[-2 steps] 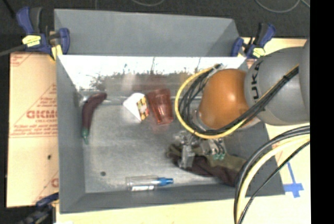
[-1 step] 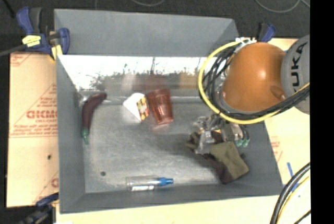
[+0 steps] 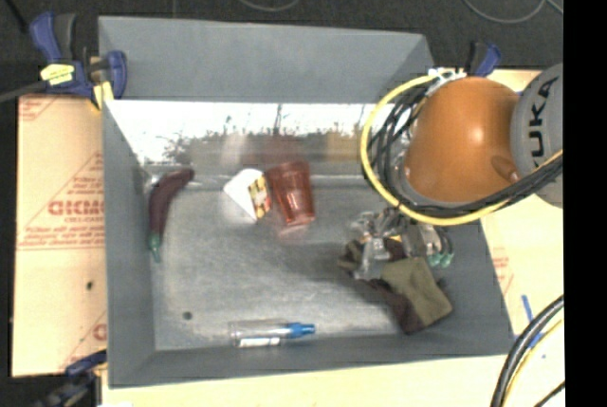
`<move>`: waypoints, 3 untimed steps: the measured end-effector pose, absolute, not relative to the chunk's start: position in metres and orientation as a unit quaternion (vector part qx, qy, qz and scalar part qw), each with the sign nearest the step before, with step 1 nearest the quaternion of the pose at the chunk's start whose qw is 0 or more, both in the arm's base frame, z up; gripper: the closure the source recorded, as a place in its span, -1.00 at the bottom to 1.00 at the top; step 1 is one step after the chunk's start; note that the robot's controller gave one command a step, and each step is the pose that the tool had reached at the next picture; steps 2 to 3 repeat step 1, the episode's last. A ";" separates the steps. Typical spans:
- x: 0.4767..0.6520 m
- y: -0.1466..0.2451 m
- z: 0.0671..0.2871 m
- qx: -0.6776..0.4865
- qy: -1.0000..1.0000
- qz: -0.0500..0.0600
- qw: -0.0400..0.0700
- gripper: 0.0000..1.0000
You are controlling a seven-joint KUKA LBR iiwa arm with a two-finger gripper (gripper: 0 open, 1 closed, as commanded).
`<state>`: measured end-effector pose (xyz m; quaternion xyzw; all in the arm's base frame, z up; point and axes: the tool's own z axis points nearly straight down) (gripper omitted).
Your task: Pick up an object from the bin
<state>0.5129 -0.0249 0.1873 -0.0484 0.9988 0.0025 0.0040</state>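
My gripper [image 3: 377, 242] is low in the right part of the bin, under the arm's orange cover. It sits at the upper left edge of a crumpled olive-brown cloth [image 3: 417, 296] that lies against the bin's right wall. Whether it touches the cloth is hidden by its own body. A translucent red cup [image 3: 291, 194] lies on its side to the gripper's upper left, with a small white box [image 3: 247, 194] marked yellow and red right beside it.
A dark purple eggplant-shaped toy [image 3: 163, 203] with a green stem lies along the left wall. A clear pen with a blue cap [image 3: 271, 334] lies near the front wall. Bare floor stretches between the cup and the pen.
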 end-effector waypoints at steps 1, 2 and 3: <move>0.520 -0.035 0.308 -0.025 1.000 0.002 0.006 1.00; 0.520 -0.035 0.308 -0.025 1.000 0.002 0.006 1.00; 0.520 -0.035 0.308 -0.025 1.000 0.002 0.006 1.00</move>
